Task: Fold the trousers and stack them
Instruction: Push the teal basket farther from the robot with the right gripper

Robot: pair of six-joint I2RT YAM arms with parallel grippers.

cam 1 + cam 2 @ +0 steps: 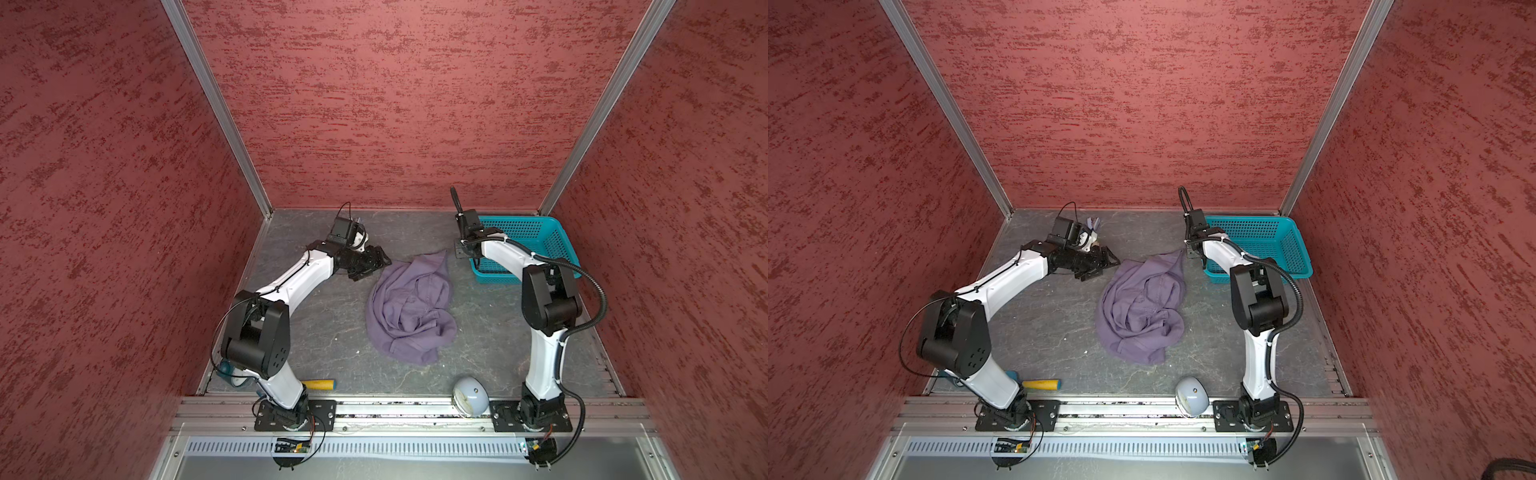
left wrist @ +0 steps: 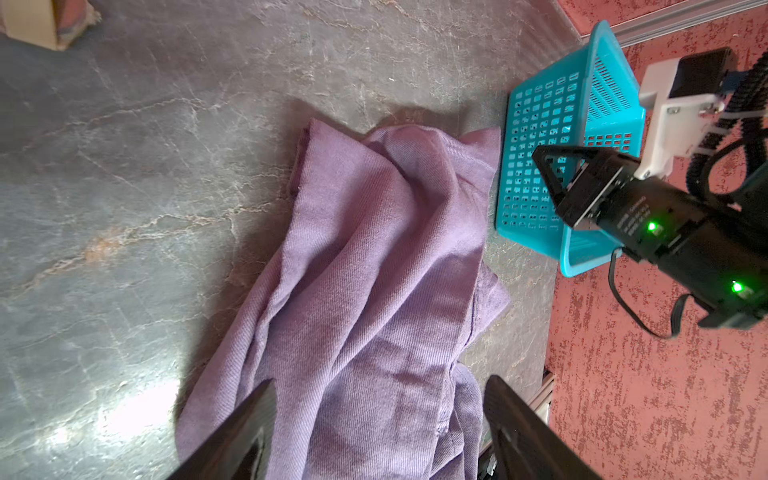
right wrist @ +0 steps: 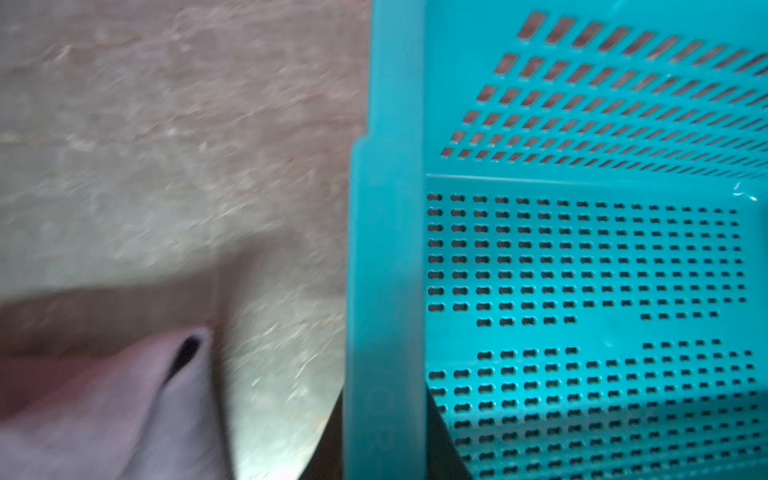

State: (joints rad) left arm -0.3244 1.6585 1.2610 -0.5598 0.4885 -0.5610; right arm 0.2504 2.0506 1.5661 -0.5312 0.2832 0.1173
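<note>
The trousers lie unfolded in a crumpled lavender heap near the middle of the grey marbled surface, between the two arms. One pointed corner of cloth reaches toward the far side and the teal basket. In both top views the left end effector sits just beside the heap's far left edge, aimed at the cloth. In the left wrist view its two dark fingers stand well apart and grip nothing, with the trousers spread out beyond them; whether a fingertip touches the cloth cannot be told. The basket stands in the far right corner of the surface, and the right end effector sits at about the middle of its left side. In the right wrist view that end effector has a dark finger close against each side of the basket's rim, so it is clamped on the rim. The same view shows the tip of the trousers near the basket but apart from it, with bare surface between. At the near edge a yellow-handled tool lies by the left arm's base and a pale domed object by the right arm's base, both well apart from the trousers
</note>
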